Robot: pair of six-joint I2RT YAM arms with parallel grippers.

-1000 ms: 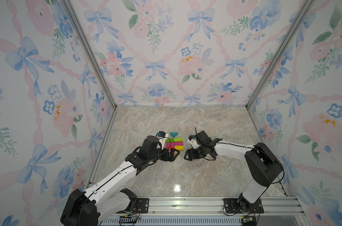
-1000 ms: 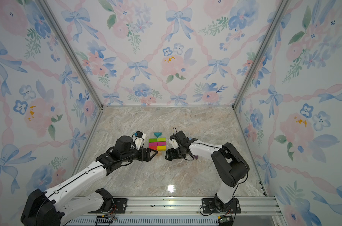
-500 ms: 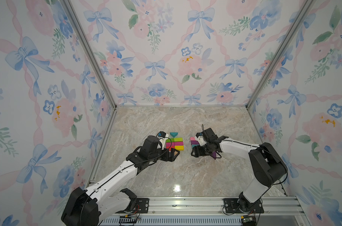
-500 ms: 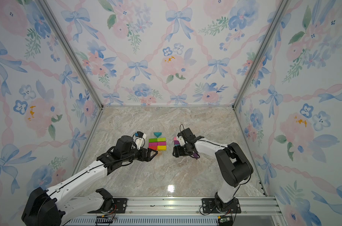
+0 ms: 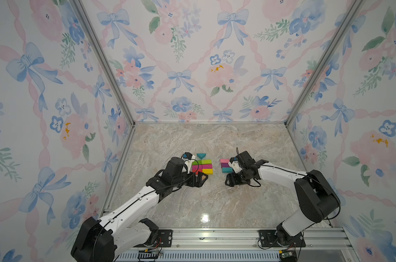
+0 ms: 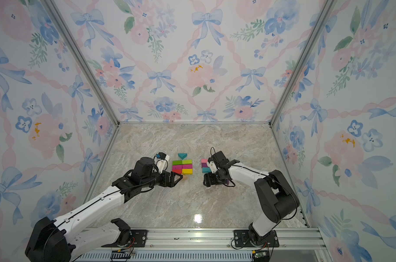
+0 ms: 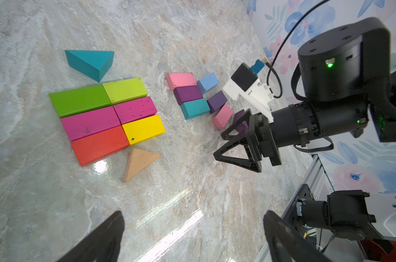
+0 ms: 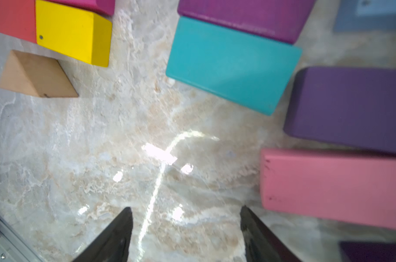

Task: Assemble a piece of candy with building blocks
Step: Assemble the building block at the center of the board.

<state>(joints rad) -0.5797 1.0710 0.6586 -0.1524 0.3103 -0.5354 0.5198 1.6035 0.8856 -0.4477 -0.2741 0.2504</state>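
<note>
Six building blocks lie joined in a flat rectangle (image 5: 202, 166) (image 6: 182, 166): green (image 7: 79, 99), lime (image 7: 124, 89), two magenta, red (image 7: 99, 144) and yellow (image 7: 143, 129). A teal wedge (image 7: 90, 62) lies just beyond it, and a tan wedge (image 7: 139, 162) by the yellow end. To the right sit small pink (image 7: 181, 80), purple and teal (image 8: 231, 63) blocks, then light blue, purple and pink (image 8: 333, 188) ones. My left gripper (image 5: 199, 179) (image 7: 193, 226) is open near the tan wedge. My right gripper (image 5: 229, 180) (image 8: 185, 217) is open over bare marble beside the small blocks.
Floral walls with metal corner posts (image 5: 287, 122) close in the marble floor (image 5: 203, 140) on three sides. A metal rail (image 5: 215, 236) carrying both arm bases runs along the front edge. A dark purple block (image 7: 239, 120) is partly hidden behind the right gripper's fingers.
My right gripper has drawn away to the right, uncovering the pink, purple and teal small blocks. The left arm has not moved.
</note>
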